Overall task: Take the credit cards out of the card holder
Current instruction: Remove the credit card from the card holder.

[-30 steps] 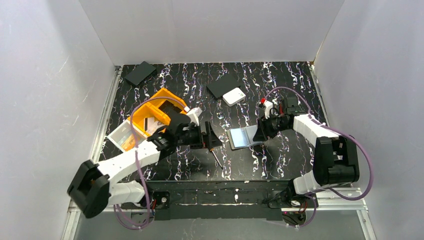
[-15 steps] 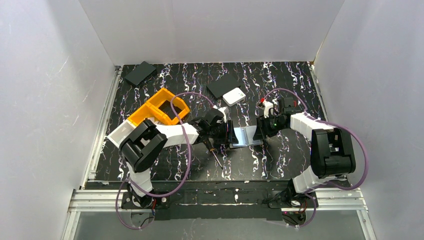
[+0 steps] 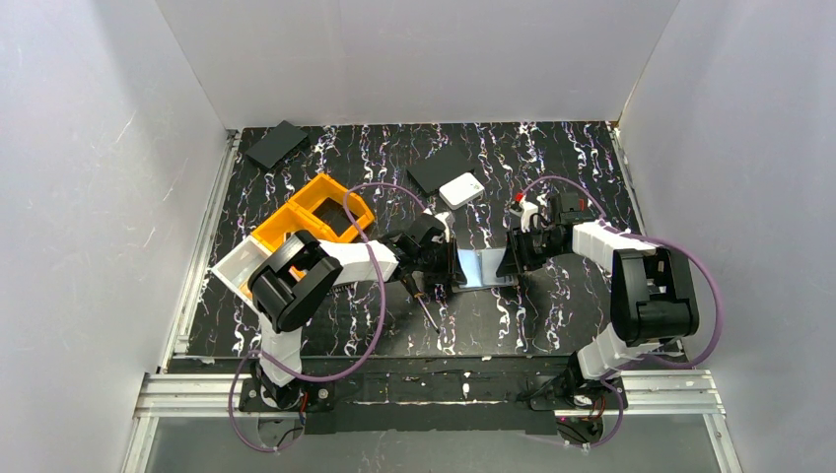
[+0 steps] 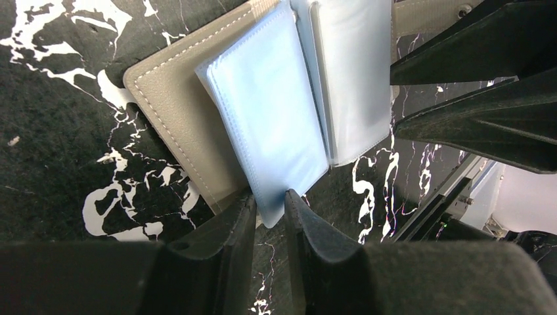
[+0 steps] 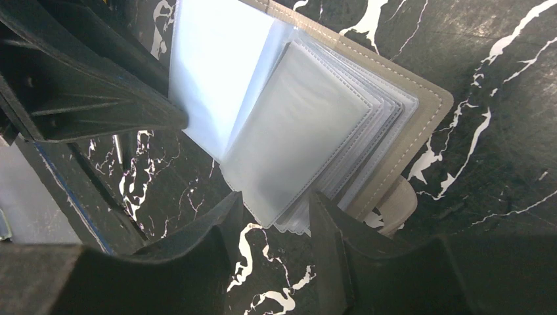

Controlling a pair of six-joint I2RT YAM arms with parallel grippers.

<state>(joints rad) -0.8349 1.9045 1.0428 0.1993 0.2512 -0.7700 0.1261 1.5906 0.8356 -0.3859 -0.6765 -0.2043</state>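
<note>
Card holder point(image 4: 177, 118) leaves reach both claws. The left gripper point(image 4: 268, 200) has its jaws nearly closed and appears to pinch the corner of a pale blue plastic sleeve point(image 4: 269, 111). The right gripper point(image 5: 276, 203) stands partly open astride the edge of the greyish plastic sleeves point(image 5: 302, 125). It lies spread open on the marbled black table point(image 3: 552, 168) between the arms, with a screwdriver point(image 3: 426, 310) near its left side.

The left arm point(image 3: 340, 261) and right arm point(image 3: 606, 241) are white shells joined by bulky black joint housings, each trailing a looping purple cable point(image 3: 380, 296). Their fingers point(image 4: 315, 256) are matte black tapered wedges. A small red mark point(image 3: 518, 197) sits near the right wrist.
</note>
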